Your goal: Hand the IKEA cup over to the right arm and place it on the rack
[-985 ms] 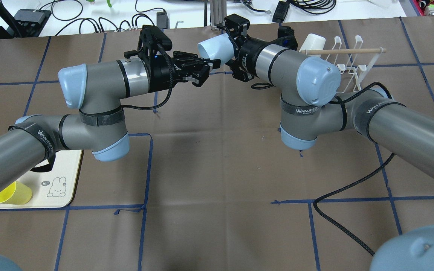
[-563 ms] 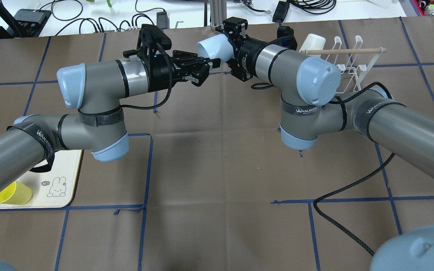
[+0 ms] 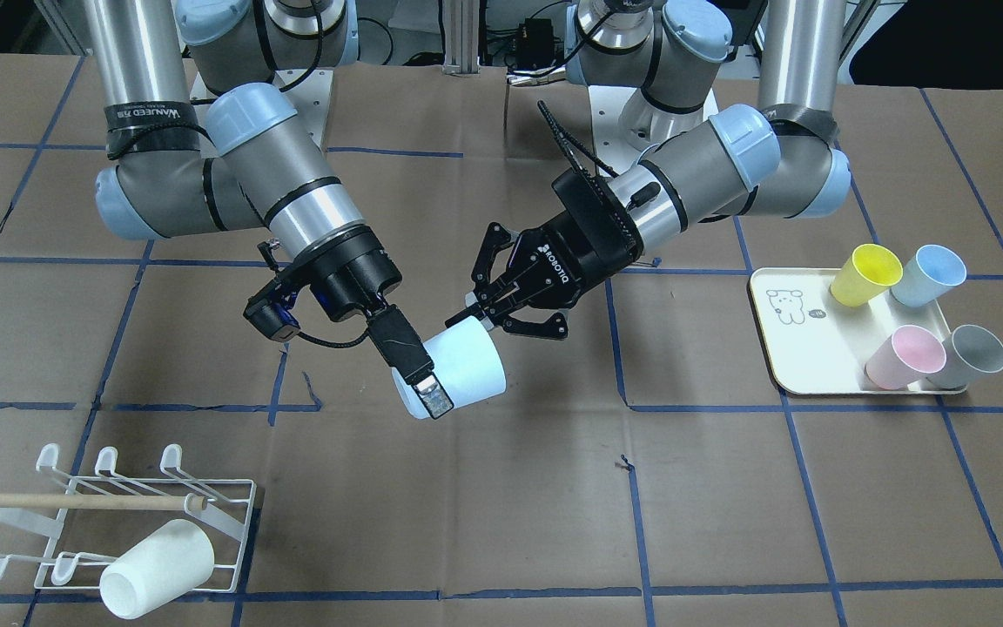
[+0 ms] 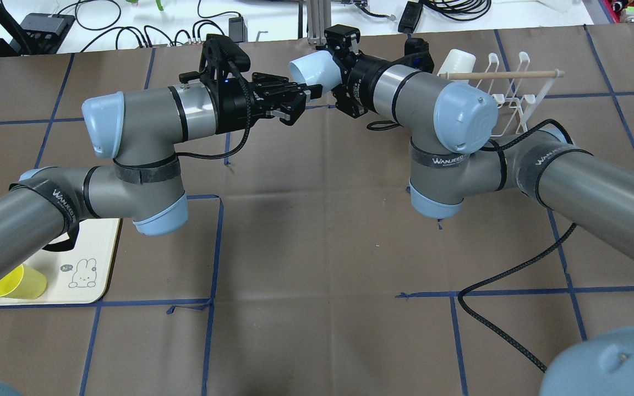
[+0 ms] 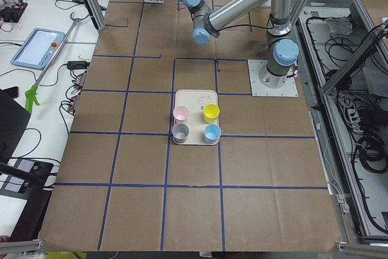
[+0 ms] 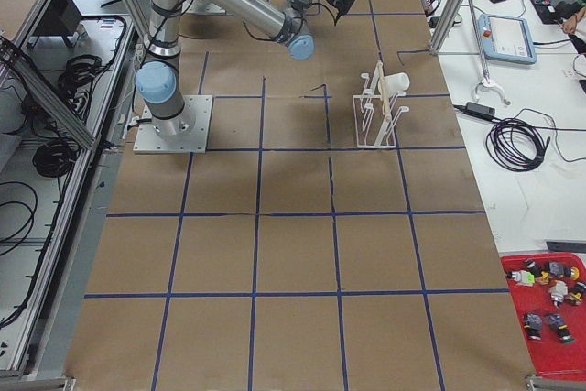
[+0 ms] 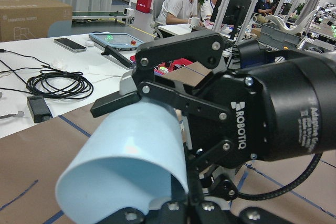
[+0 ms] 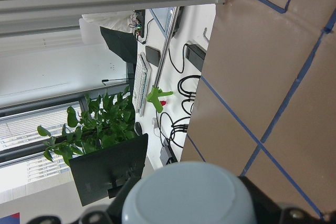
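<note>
1 blue cup [image 7: 131,150], rim L-wrist, base R-wrist

Bright even light from above, faint shadows on table [image 4: 317,247], exterior views sharp, cup [image 8: 189,195] soft in right wrist view, bright window [image 8: 31,127] glare there.

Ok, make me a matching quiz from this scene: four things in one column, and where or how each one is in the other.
Things:
1. white cup
2. yellow cup
3. left gripper
4. right gripper

Place or state:
A. open
B. on the cream tray
C. shut on the pale blue cup
D. on the rack

Pairs: 1-D, 2-B, 3-C, 4-A.
</note>
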Controlling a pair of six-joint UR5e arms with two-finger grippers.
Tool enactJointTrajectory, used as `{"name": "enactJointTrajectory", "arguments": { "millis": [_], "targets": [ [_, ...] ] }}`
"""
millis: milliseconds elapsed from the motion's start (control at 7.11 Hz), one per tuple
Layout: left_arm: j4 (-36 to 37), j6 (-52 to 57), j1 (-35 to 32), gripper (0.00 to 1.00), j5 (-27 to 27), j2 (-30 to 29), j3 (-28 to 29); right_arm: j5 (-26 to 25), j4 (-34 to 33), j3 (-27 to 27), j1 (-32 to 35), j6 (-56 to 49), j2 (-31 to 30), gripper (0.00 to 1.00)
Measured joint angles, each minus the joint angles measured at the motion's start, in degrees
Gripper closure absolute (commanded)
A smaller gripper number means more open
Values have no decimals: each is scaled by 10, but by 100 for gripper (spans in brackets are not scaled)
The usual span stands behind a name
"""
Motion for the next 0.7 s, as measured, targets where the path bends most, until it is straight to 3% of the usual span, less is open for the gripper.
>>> {"name": "enactJointTrajectory", "arguments": {
  "millis": [141, 422, 704],
  "targets": [
    [0, -8, 0, 30, 1, 0, 2, 0, 0, 0, 1, 0, 0, 56],
    [1, -15, 0, 2, 3, -3, 3, 0, 1, 0, 0, 0, 0, 56],
    [1, -27, 0, 1, 3, 1, 3, 0, 0, 0, 0, -1, 0, 56]
  ]
}}
